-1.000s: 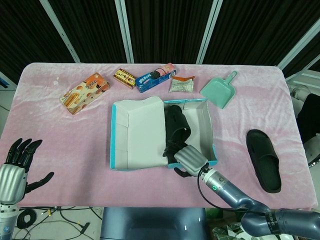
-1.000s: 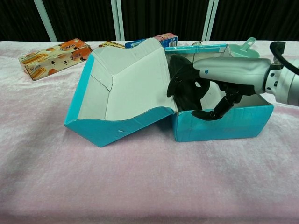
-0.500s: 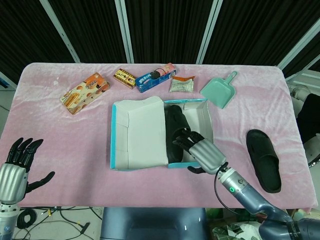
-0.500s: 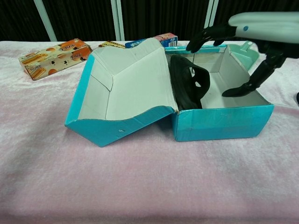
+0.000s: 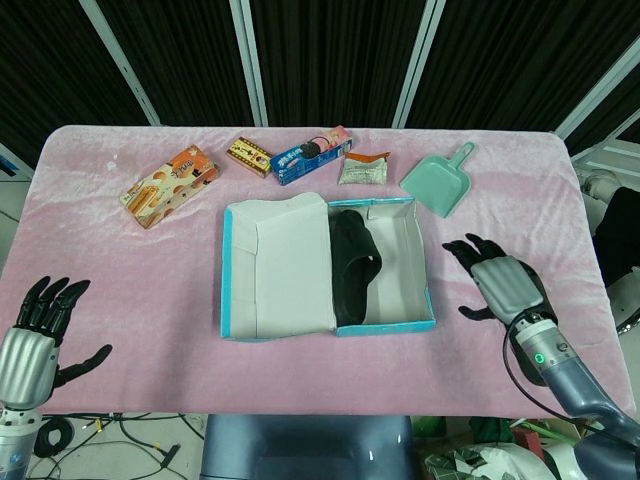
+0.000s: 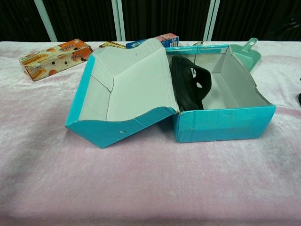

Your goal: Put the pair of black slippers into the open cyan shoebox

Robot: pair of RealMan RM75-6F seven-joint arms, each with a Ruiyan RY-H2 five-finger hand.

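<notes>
Pink velvety cloth (image 5: 150,280) covers the table, with the open cyan shoebox (image 5: 405,325) at frame centre; one black slipper (image 5: 352,265) is propped inside along its left wall. Both hands are held empty with fingers spread, the left hand (image 5: 35,340) at lower left, the right hand (image 5: 498,285) right of the box. No writing on the snack boxes (image 5: 168,185) at upper left can be read.

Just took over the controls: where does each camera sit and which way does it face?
Head view: high above the near table edge, looking down; shows left hand and right hand, both empty.
Chest view: low at the near edge, looking forward and down at a slant; neither hand shows.
Both share the cyan shoebox holding one black slipper.
</notes>
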